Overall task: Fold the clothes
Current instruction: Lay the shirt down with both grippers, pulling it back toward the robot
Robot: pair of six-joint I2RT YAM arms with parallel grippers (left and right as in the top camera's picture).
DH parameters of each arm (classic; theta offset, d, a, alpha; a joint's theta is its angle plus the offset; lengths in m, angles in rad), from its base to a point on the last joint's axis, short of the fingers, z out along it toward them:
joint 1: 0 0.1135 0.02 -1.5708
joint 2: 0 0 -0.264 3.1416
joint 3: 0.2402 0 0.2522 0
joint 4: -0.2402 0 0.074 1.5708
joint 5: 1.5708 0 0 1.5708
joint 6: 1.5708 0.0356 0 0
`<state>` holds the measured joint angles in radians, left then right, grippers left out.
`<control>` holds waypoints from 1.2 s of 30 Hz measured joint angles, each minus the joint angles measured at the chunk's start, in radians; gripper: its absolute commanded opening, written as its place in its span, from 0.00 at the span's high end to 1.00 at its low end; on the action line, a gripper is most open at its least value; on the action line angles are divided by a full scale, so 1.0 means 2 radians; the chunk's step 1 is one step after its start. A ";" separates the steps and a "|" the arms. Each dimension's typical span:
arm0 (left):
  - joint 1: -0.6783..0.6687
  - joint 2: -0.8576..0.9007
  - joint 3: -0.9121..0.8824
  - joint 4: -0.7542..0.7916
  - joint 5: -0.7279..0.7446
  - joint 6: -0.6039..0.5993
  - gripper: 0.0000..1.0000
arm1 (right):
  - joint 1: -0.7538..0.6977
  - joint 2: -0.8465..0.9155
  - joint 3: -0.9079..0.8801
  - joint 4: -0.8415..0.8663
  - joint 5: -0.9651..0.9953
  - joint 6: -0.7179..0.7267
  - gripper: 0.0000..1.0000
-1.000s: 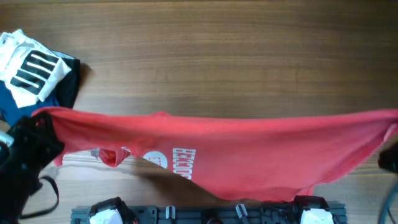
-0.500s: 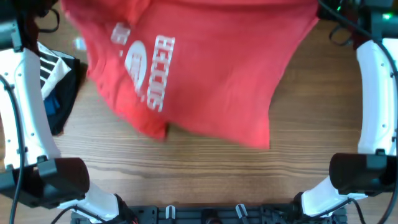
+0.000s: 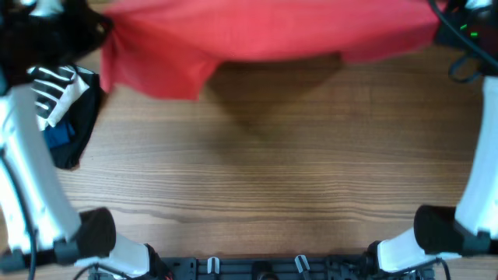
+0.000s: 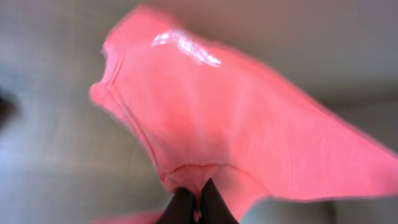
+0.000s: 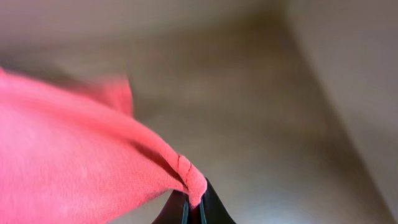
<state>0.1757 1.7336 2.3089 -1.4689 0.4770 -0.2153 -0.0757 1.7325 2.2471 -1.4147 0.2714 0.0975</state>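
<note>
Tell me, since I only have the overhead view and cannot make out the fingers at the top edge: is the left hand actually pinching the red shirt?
Observer: Yes. In the left wrist view the left hand is shut on a bunched fold of the red T-shirt, which fans out beyond the fingers.
Operator: And the right one?
Observer: The right wrist view shows the right hand shut on a stitched hem edge, with the cloth draping off to that view's left.
</note>
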 measured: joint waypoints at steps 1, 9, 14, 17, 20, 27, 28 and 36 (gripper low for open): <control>-0.006 0.013 -0.014 -0.018 -0.010 0.009 0.96 | 0.000 0.009 -0.024 -0.008 0.000 0.003 0.96; -0.027 0.077 -0.276 -0.040 -0.113 0.040 0.96 | 0.000 0.036 -0.266 -0.020 -0.058 0.007 0.96; -0.002 0.055 -0.397 -0.031 -0.129 0.038 0.96 | -0.014 0.005 -0.365 -0.004 -0.094 0.023 0.96; 0.027 -0.020 -0.433 -0.030 -0.140 0.022 0.96 | -0.055 -0.070 -0.410 0.006 -0.112 0.034 0.96; 0.051 -0.110 -0.452 -0.031 -0.143 0.006 0.96 | -0.100 -0.142 -0.438 0.005 -0.139 0.031 0.96; 0.043 -0.221 -0.484 -0.036 -0.143 -0.006 0.96 | -0.128 -0.196 -0.460 -0.012 -0.168 0.014 0.96; 0.041 -0.221 -0.492 -0.037 -0.143 -0.006 0.96 | -0.128 -0.196 -0.461 -0.018 -0.171 0.014 0.96; 0.040 -0.220 -0.556 0.041 -0.141 -0.008 0.96 | -0.128 -0.195 -0.465 -0.002 -0.199 -0.013 0.96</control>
<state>0.2550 1.2942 1.1961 -1.3869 0.1955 -0.2314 -0.3313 1.3426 1.3167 -1.4181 -0.1265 0.0719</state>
